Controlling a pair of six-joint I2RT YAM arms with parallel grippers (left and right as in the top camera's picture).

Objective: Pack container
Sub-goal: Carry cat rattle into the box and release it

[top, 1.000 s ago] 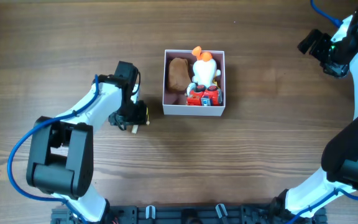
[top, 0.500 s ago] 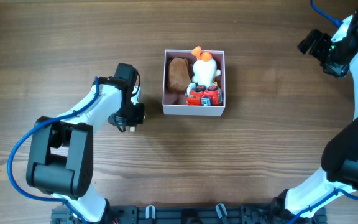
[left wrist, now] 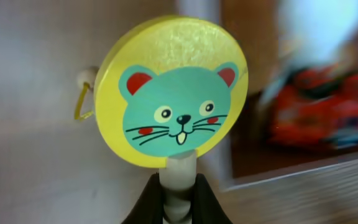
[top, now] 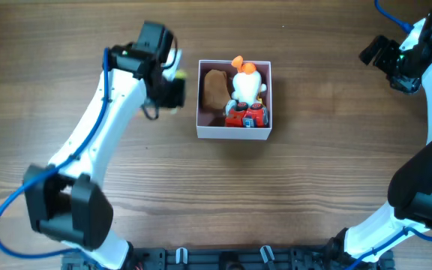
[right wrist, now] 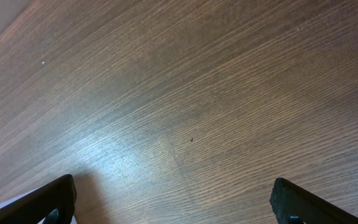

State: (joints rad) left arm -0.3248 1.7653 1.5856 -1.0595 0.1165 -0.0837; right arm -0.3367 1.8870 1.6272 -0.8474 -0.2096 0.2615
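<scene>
Now the left pincer (left wrist: 178, 194) is up off the desk (top: 313, 187) and has swung from the container's near-left side to just beside its left wall, toward the far corner. Its fingers are clamped together on the pale stem of a yellow disc toy (left wrist: 178, 102) with a teal mouse face, which stands upright above the pincer in the wrist view. A second ago the same pincer sat low on the desk, so the pick-up looks done and the carry is under way.

The container (top: 235, 133) lies at the middle of the desk, where it was. A brown toy (top: 215, 88) fills its left side, a white-and-orange figure (top: 246, 82) the far right, and a red car (top: 246, 115) the near right. Free room seems scarce, so I judge the disc will need lowering over the brown toy or between the pieces.

The right pincer (right wrist: 173, 202) hangs at the far right, well apart from the container, its fingers spread wide with nothing between them.
</scene>
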